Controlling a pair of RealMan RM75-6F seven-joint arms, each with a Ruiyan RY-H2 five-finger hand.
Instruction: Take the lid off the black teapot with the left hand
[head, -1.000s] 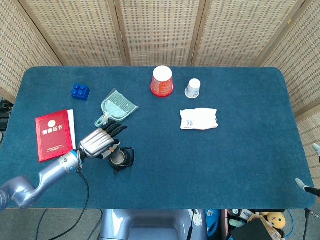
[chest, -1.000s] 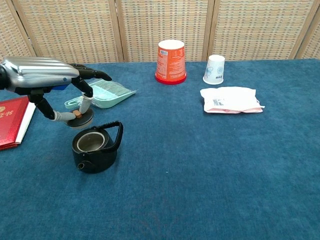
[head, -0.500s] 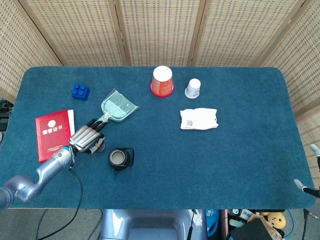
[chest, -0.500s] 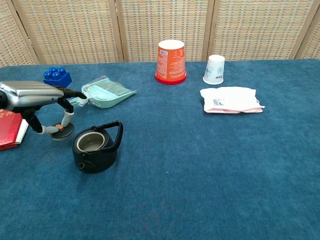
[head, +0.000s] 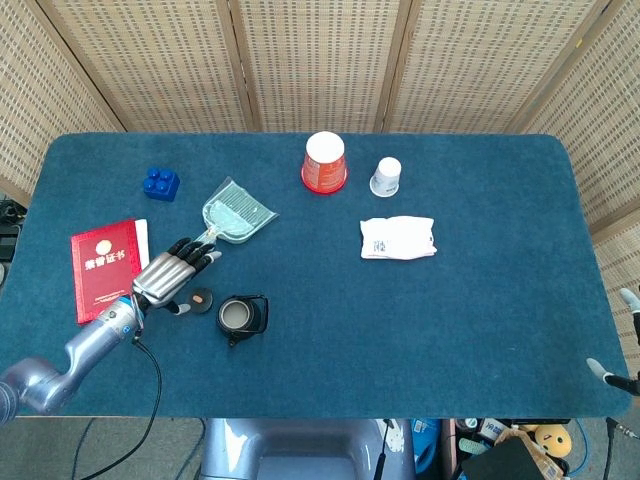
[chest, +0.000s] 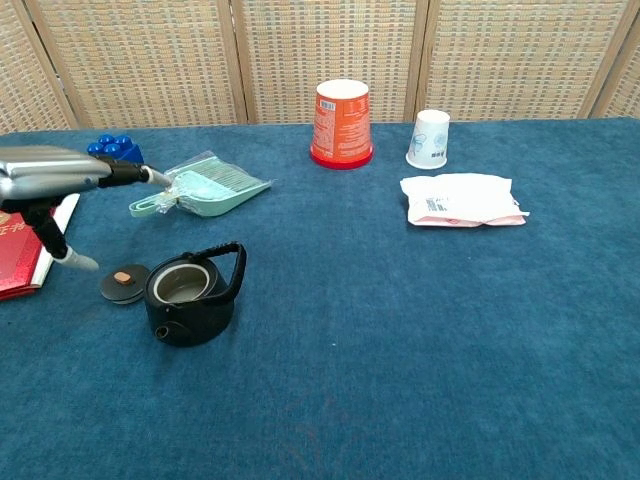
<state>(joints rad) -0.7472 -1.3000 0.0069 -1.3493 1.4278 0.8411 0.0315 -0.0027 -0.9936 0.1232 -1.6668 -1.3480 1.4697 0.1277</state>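
The black teapot (head: 240, 317) (chest: 189, 296) stands uncovered near the table's front left, its handle upright and its inside showing. Its round dark lid (head: 201, 297) (chest: 124, 283), with a small brown knob, lies flat on the cloth just left of the pot. My left hand (head: 172, 273) (chest: 60, 178) hovers left of and above the lid with fingers spread, holding nothing. The right hand shows only its fingertips, at the right edge of the head view.
A red booklet (head: 106, 268) lies left of my hand. A green dustpan (head: 234, 215), a blue block (head: 160, 183), an upturned orange cup (head: 325, 163), a white paper cup (head: 386, 177) and a white packet (head: 398, 238) sit further back.
The left hand carried the lid left from above the pot, set it on the cloth beside the teapot, let go and drew back with fingers spread.
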